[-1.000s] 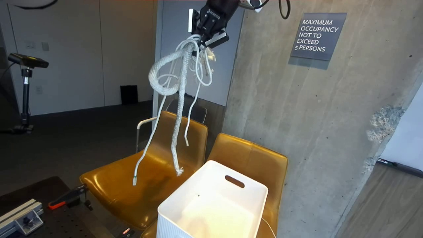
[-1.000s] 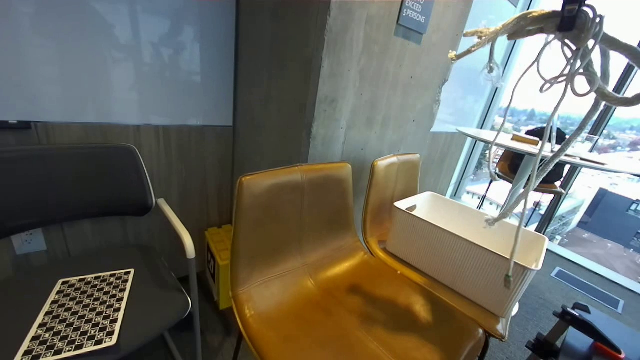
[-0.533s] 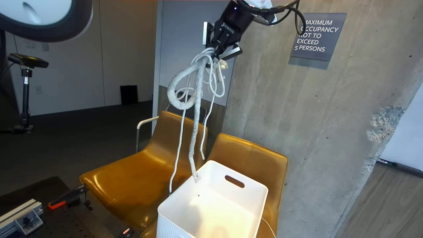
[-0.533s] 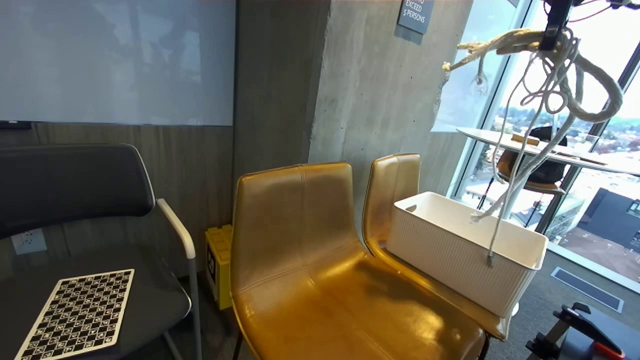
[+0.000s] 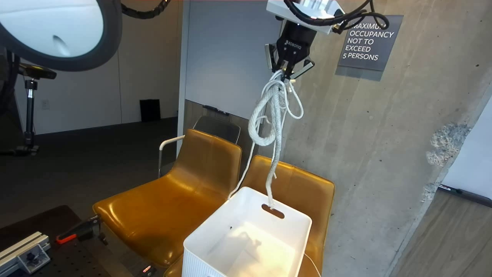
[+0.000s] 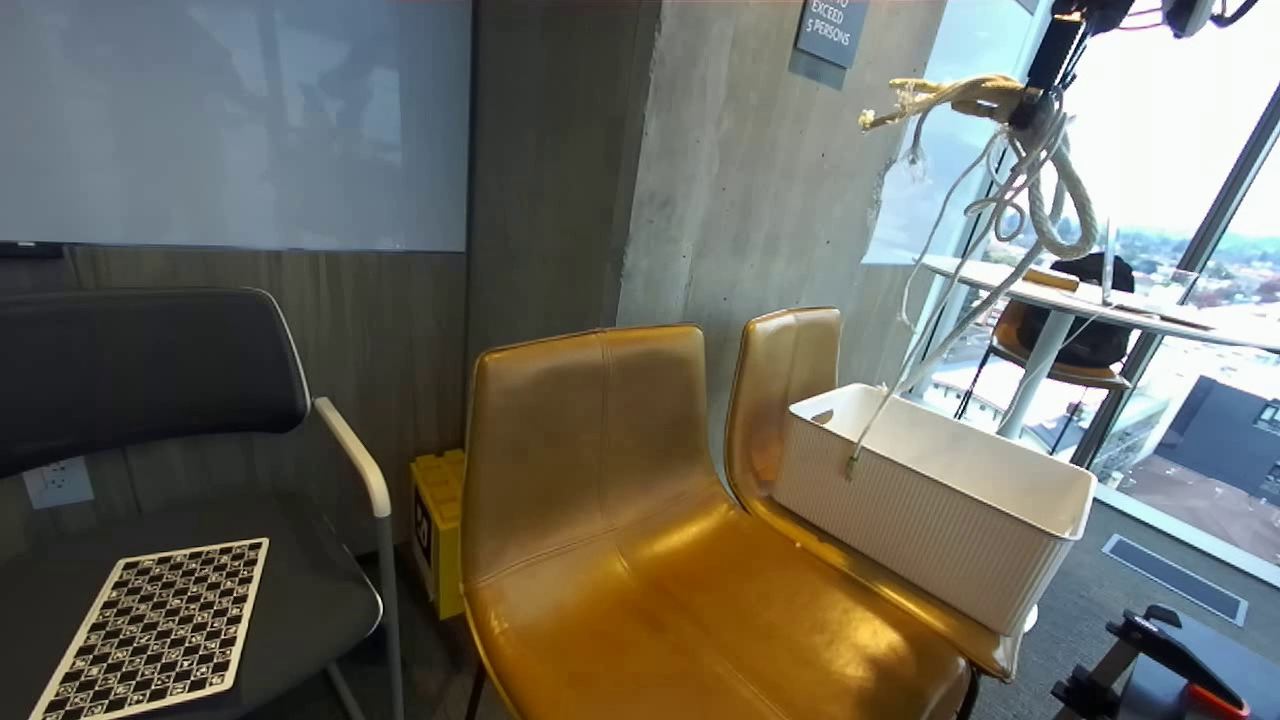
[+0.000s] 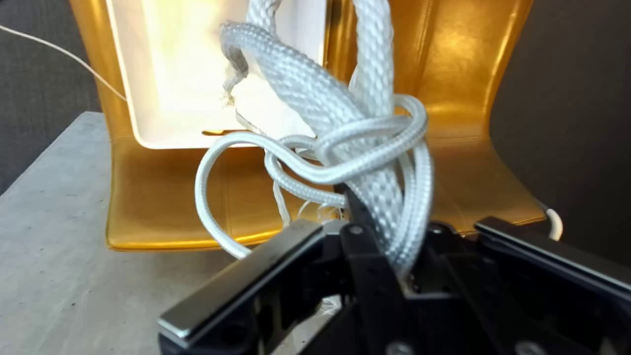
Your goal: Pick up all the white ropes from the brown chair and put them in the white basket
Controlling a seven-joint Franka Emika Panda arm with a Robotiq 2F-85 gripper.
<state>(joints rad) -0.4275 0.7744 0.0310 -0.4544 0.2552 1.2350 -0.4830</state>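
Observation:
My gripper (image 5: 283, 75) is shut on a bundle of white ropes (image 5: 274, 100), thick and thin, and holds it high above the far end of the white basket (image 5: 200, 266). The gripper (image 6: 1030, 112) and ropes (image 6: 1082, 208) also show in an exterior view, where a thin rope's end hangs in front of the basket's (image 6: 900, 512) ribbed outer wall. The thick rope's end is near the rim. In the wrist view the ropes (image 7: 315, 93) come up from between the fingers and partly hide the fingertips. The brown chair (image 6: 720, 590) stands beside the basket.
The basket stands on another brown chair (image 5: 321, 186) against the concrete wall. A thin white cord (image 5: 313, 263) runs beside it. A grey chair (image 6: 300, 560) with a patterned board, a yellow box (image 6: 440, 530) and a clamp (image 5: 80, 229) are nearby.
My gripper has carried the ropes from above the brown chair sideways to over the basket's end, and now points more straight down. The dangling rope ends moved along with it.

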